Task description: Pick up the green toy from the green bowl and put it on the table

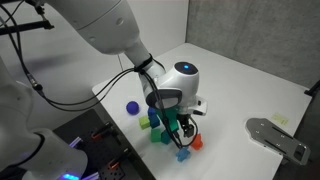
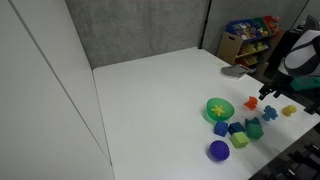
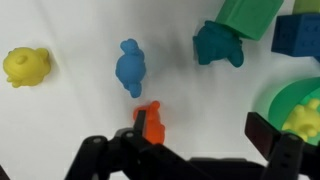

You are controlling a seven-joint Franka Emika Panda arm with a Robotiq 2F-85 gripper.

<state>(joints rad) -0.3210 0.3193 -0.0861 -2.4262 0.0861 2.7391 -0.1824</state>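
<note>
The green bowl (image 2: 209,110) stands on the white table (image 2: 150,100) near its edge, with a yellow-green toy (image 2: 218,108) lying inside. In the wrist view the bowl (image 3: 280,102) is at the right edge with the toy (image 3: 306,118) in it. My gripper (image 3: 200,135) is open and empty, hovering over bare table to the left of the bowl. Its left finger is next to a small orange toy (image 3: 150,120). In an exterior view the gripper (image 1: 176,122) hangs low over the cluster of toys.
Around the bowl lie a blue toy (image 3: 130,68), a teal toy (image 3: 215,45), a yellow toy (image 3: 25,66), a green block (image 3: 245,15), a blue block (image 3: 297,35) and a purple ball (image 2: 218,150). A grey flat object (image 1: 275,135) lies on the table apart from them.
</note>
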